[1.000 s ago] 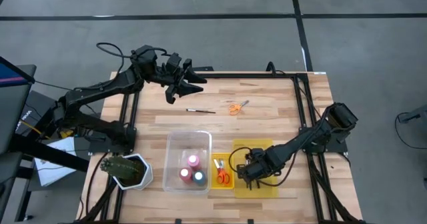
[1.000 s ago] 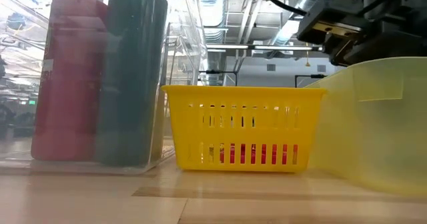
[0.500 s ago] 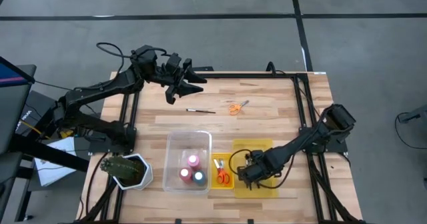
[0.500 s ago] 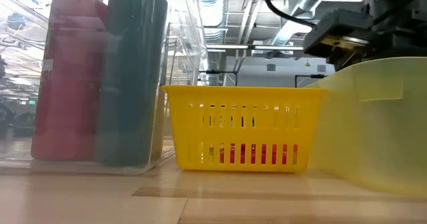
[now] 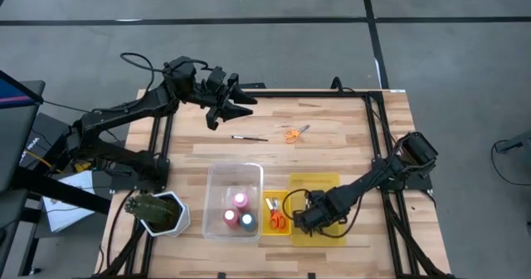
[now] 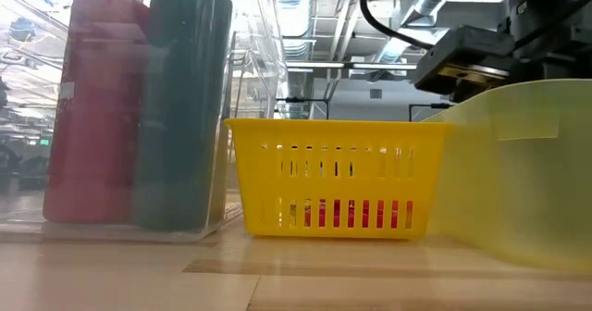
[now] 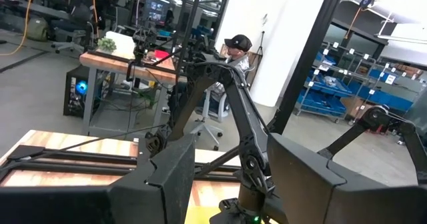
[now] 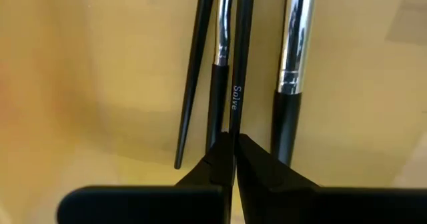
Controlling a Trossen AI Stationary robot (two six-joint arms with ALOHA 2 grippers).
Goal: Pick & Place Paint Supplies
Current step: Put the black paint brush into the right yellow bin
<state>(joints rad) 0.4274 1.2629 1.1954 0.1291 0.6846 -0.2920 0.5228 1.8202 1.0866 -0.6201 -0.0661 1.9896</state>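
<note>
My right gripper (image 5: 311,215) reaches down into the translucent yellow bin (image 5: 330,183) and is shut on a thin dark paintbrush (image 8: 235,111). Three more dark brushes (image 8: 291,71) lie on the bin floor beside it. Pink, red and blue paint bottles (image 5: 238,212) stand in the clear bin (image 5: 235,173). Orange-handled scissors (image 5: 276,218) lie in the small yellow basket (image 6: 338,177). Another brush (image 5: 249,138) and a second pair of orange scissors (image 5: 293,134) lie flat on the table's far half. My left gripper (image 5: 236,105) waits, open, raised over the far left edge. My right gripper pinches the brush's thin dark handle (image 8: 236,97), at the part printed with white lettering, between its two fingertips (image 8: 215,159). The fingers come from above, pointing down into the bin, one on each side of the handle. Whether the brush is off the bin floor, I cannot tell.
A green plant in a white pot (image 5: 158,212) stands at the near left corner. The three bins sit side by side along the near edge. Bare wood lies in the middle and on the far right of the table (image 5: 348,134).
My right arm has eased slightly toward the table's left and near edge, with its gripper staying inside the yellow bin.
</note>
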